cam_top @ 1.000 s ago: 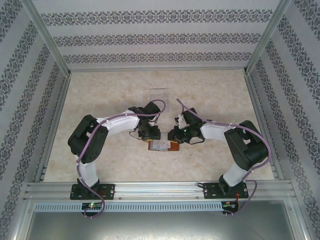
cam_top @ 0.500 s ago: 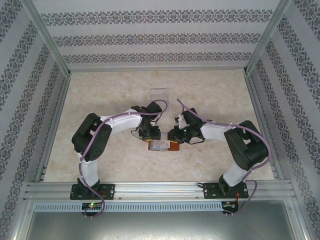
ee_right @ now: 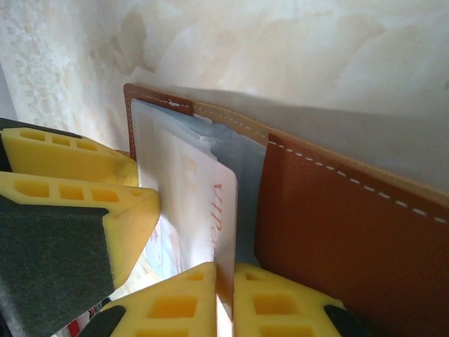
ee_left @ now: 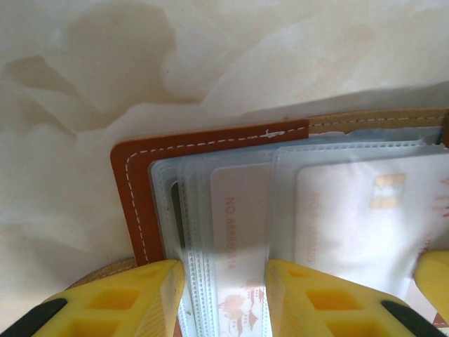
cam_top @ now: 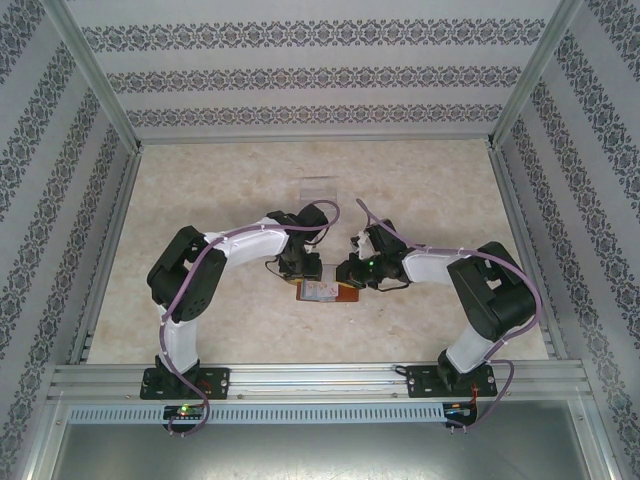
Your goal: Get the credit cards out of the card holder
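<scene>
The reddish-brown card holder [cam_top: 345, 292] lies open on the table between both grippers. In the left wrist view its leather edge [ee_left: 133, 182] frames clear sleeves holding whitish credit cards [ee_left: 242, 210]. My left gripper [ee_left: 224, 295] stands open, its yellow fingers [ee_left: 119, 302] apart and resting on the sleeves with one card between them. In the right wrist view my right gripper [ee_right: 226, 298] is shut on the edge of a white card with red lettering [ee_right: 210, 203], which stands up beside the card holder's leather flap [ee_right: 337, 232]. The left gripper's fingers [ee_right: 63, 158] sit just to its left.
A clear rectangular tray [cam_top: 320, 190] lies on the marble-pattern table [cam_top: 220, 180] behind the grippers. Patterned walls and metal rails [cam_top: 310, 375] enclose the table on all sides.
The left arm's elbow has shifted slightly to the right. Both grippers have stayed at the card holder.
</scene>
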Controlling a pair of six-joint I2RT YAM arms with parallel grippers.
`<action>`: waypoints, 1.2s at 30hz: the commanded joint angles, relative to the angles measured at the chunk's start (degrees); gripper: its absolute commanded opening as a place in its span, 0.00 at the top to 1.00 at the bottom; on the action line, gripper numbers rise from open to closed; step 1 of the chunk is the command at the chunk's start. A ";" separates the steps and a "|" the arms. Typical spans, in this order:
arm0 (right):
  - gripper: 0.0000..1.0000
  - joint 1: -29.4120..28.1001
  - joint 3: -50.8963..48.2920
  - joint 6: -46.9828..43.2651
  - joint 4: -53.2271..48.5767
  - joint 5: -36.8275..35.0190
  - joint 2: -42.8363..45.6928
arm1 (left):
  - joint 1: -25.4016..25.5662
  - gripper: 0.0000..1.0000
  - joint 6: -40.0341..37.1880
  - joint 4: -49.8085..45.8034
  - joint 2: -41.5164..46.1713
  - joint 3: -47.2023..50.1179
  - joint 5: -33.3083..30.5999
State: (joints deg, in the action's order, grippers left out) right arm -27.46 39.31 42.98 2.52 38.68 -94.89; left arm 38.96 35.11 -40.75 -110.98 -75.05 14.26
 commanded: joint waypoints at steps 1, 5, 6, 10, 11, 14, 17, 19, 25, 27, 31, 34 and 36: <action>0.88 0.77 -1.66 0.00 -0.12 -0.66 1.23 | -0.02 0.62 -0.91 -5.86 -3.81 1.02 -5.78; 0.89 1.76 -2.70 -0.48 -1.04 -1.43 1.89 | 0.07 0.62 -0.77 -5.98 -3.81 0.99 -5.71; 0.89 2.03 -2.80 -0.75 -1.42 -1.69 2.04 | -0.02 0.62 -0.86 -6.01 -3.85 1.04 -5.73; 0.90 2.80 -3.10 -1.32 -2.52 -2.03 2.43 | 0.02 0.62 -0.88 -6.07 -4.00 0.95 -5.26; 0.91 2.94 -3.10 -1.47 -2.81 -2.11 2.64 | 0.06 0.62 -0.76 -5.97 -3.97 0.95 -5.13; 0.92 3.36 -3.10 -2.03 -4.00 -2.44 3.35 | 0.06 0.62 -0.72 -5.96 -3.73 0.87 -5.01; 0.93 4.07 -3.19 -2.70 -5.53 -2.73 4.08 | 0.06 0.62 -0.75 -6.15 -3.63 0.31 -4.58; 0.94 4.75 -3.34 -3.23 -6.36 -2.73 4.62 | 0.06 0.62 -0.67 -6.15 -3.49 0.12 -4.35; 0.97 6.04 -3.80 -4.55 -8.40 -2.20 8.16 | 0.06 0.62 -0.40 -5.83 -2.13 -0.08 -4.25; 0.97 6.42 -3.71 -4.92 -8.85 -1.99 9.38 | 0.06 0.62 -0.09 -5.27 -1.28 0.16 -3.77; 0.97 7.03 -3.37 -5.06 -8.78 -1.15 11.17 | 0.07 0.62 0.60 -3.81 0.14 0.29 -2.04; 0.98 7.16 -2.88 -5.23 -8.87 -0.47 11.94 | 0.04 0.62 1.16 -2.06 1.26 0.35 0.00; 0.98 7.23 -2.53 -5.51 -9.17 -0.36 12.52 | 0.06 0.62 1.59 -1.54 1.94 0.24 0.57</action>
State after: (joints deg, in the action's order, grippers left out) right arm -20.73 36.25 38.96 -5.28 38.20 -83.99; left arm 38.96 35.38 -41.39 -110.96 -75.72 14.92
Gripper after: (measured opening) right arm 0.060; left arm 0.378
